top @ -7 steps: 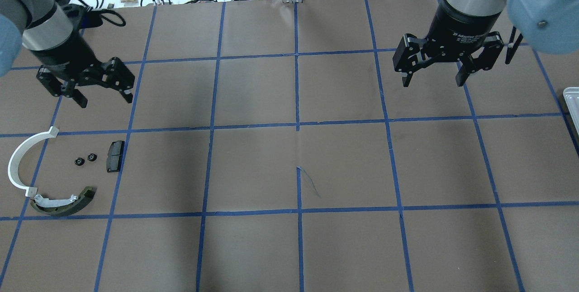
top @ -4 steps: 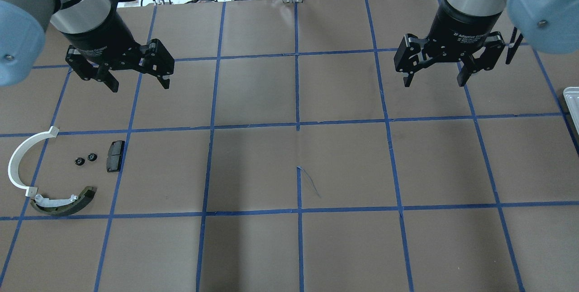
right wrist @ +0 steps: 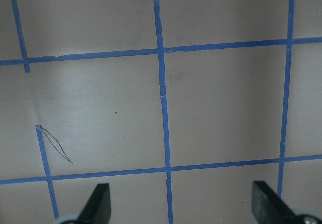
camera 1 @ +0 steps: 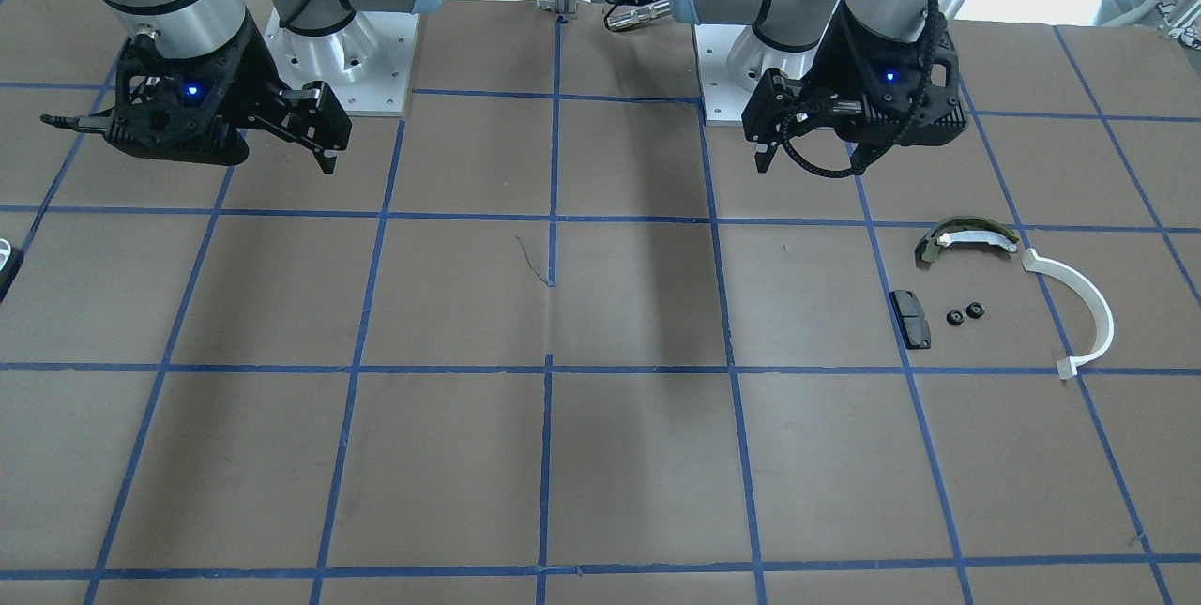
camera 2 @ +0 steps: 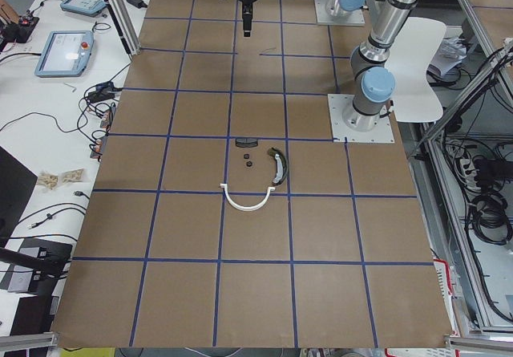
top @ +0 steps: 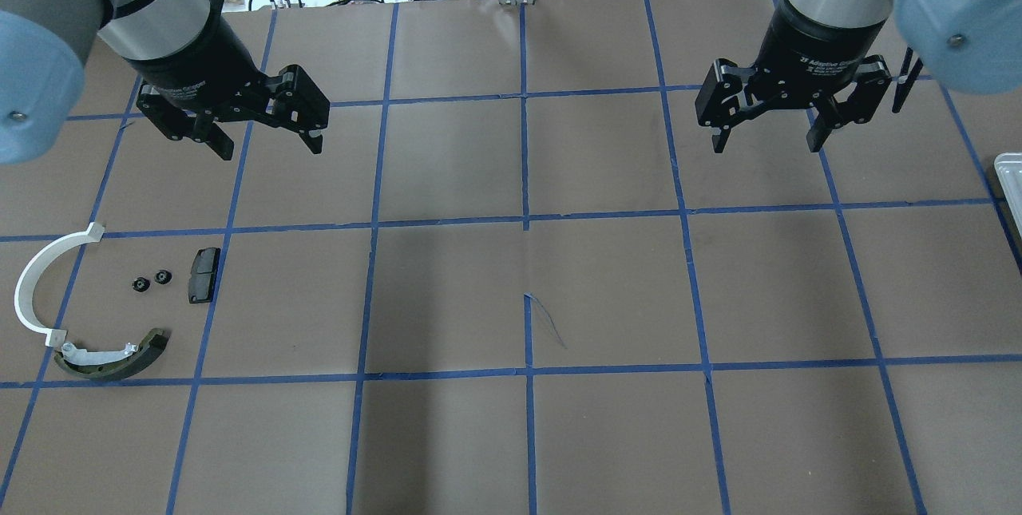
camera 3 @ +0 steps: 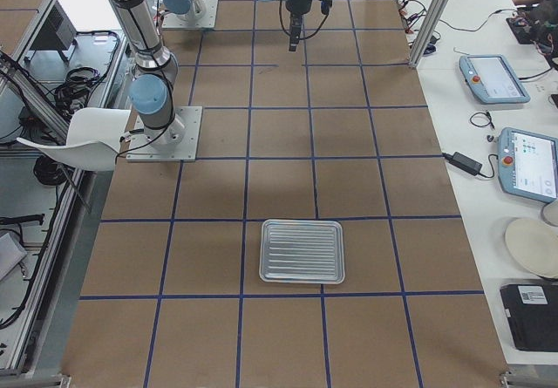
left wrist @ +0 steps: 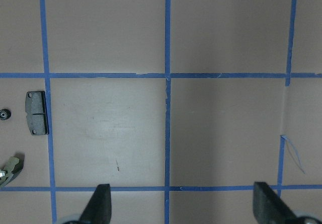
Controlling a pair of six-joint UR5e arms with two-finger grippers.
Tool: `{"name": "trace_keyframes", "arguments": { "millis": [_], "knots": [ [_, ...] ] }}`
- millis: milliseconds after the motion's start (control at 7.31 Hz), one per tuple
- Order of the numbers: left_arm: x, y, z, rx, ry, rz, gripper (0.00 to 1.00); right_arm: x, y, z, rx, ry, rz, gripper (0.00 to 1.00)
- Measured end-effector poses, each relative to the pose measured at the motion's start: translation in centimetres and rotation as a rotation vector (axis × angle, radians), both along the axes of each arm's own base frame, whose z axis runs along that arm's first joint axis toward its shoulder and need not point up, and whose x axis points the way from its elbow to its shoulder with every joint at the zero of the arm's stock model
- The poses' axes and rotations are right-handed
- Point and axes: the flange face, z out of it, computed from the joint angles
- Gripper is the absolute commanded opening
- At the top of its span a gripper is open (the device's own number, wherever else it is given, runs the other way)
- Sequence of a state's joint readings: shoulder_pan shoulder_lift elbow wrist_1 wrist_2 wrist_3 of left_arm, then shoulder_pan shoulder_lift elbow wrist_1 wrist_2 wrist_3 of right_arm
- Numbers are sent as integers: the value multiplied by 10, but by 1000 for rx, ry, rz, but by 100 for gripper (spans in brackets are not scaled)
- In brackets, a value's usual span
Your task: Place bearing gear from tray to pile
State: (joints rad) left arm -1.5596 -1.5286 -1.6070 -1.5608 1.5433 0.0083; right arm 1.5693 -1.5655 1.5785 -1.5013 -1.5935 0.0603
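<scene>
My left hand (top: 271, 149) and right hand (top: 765, 146) hang open, carrying nothing, probably because both gears (top: 163, 277) sit in the pile (top: 203, 275) and the tray (camera 3: 302, 224) looks bare

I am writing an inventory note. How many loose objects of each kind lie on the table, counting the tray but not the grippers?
small black gears: 2
white plastic arc: 1
olive-green shoe: 1
black pad: 1
metal tray: 1
Total: 6
</scene>
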Motion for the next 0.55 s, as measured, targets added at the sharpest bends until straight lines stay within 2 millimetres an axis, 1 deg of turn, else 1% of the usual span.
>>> {"name": "trace_keyframes", "arguments": {
  "millis": [547],
  "knots": [
    [-1, 3, 1, -1, 3, -42, 100, 1, 0, 1, -5, -10, 12, 100]
  ]
}}
